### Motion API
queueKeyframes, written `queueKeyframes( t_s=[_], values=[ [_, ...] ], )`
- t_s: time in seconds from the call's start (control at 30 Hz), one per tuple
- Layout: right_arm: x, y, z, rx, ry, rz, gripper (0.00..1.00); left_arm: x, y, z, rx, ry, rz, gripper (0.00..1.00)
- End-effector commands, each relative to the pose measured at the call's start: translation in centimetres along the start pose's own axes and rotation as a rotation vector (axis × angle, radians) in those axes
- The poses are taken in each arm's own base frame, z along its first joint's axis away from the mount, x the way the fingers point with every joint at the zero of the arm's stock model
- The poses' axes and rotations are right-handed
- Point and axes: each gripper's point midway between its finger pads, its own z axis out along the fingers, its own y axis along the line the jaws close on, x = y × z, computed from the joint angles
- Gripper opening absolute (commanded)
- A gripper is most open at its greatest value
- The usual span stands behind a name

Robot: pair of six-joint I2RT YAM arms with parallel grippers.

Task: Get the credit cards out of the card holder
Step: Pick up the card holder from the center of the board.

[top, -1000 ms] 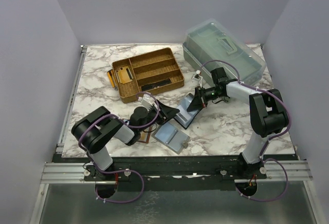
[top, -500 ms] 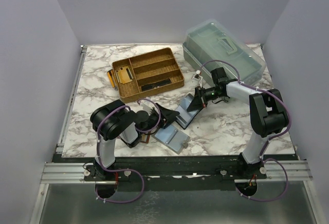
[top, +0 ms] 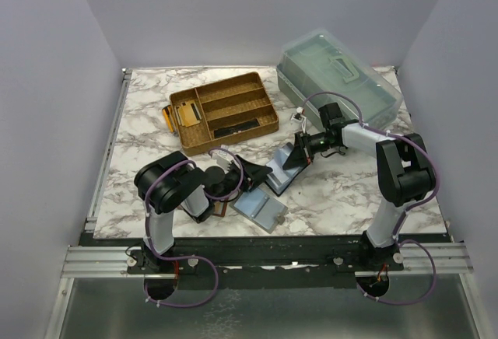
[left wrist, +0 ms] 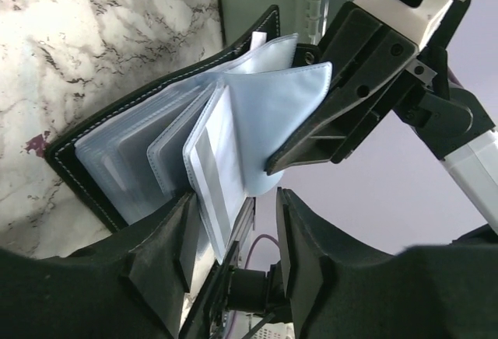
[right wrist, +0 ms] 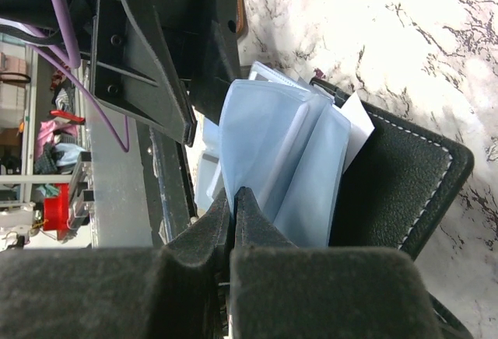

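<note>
The card holder (top: 274,174) lies open mid-table. The left gripper (top: 259,171) is at its left edge and the right gripper (top: 296,155) at its far right side. Just in front of it, toward the arm bases, lies another holder (top: 261,210). Behind and to the left sits a divided tray (top: 229,99), with a stack of cards (top: 185,113) in its left compartment and a long bar (top: 236,129) in its nearest one. A lidded box (top: 338,75) stands in the far right corner.

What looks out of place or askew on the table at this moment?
The card holder lies open, its blue-grey pockets fanned apart, one pinched by the right fingers. Gold-tan cards also seem to stick out past the brown tray at its left edge.
</note>
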Motion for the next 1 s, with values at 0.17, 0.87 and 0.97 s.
queueKeyframes(
  t_s=[0.17, 0.87, 0.97],
  values=[
    [0.0, 0.3, 0.3, -0.038, 0.005, 0.002, 0.0, -0.4, -5.8, -0.2, 0.221, -0.022, 0.043, 0.4],
    [-0.5, 0.7, -0.1, -0.018, 0.001, -0.037, 0.01, -0.4, -1.0, 1.6, 0.037, -0.014, 0.118, 0.0],
    [-1.0, -1.2, -0.9, 0.155, 0.004, -0.072, 0.1, -0.3, -1.1, 0.8, 0.037, -0.012, 0.206, 0.0]
  ],
)
